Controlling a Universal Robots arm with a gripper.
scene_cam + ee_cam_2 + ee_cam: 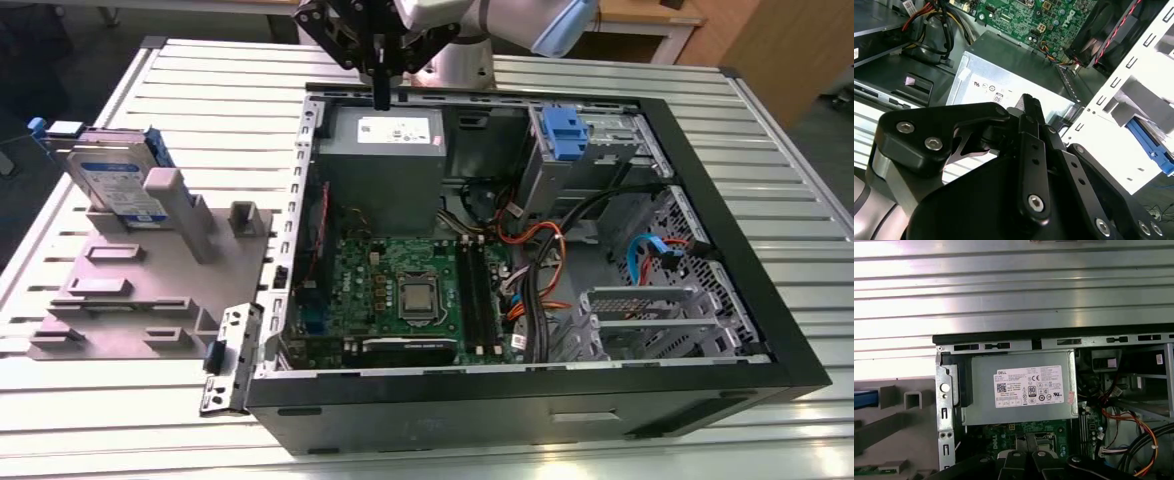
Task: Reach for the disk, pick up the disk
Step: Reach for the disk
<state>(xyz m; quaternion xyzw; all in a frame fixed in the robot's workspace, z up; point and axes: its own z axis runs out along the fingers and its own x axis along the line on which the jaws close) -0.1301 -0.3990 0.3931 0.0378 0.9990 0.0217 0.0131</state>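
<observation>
The disk [114, 178] stands on edge, nearly upright, in a slot of a grey holder plate [120, 290]. The plate lies on the slatted metal bench [227, 90], near the bench's edge at the exterior view's left. Blue rails run along the disk's edges and its labelled face is turned toward the exterior camera. A grey post [171, 200] of the holder rises just beside the disk, between it and the open computer case [534, 400] in the middle of the bench.

The gripper [383, 98] hangs well apart from the disk, over the far rim of the case and above the power supply box [387, 150]. It holds nothing. In the exterior view its fingers narrow to a single dark tip, and in the second wrist view [1026, 102] they appear pressed together, though the linkages hide much of them. Both wrist views look down on the power supply box [1019, 390] and its white sticker.

The case's side wall and the grey post lie between the gripper and the disk. Inside the case a green circuit board [400, 290] lies flat, a blue caddy [561, 130] sits in the far bay, and a bundle of cables [534, 240] runs beside the board.
</observation>
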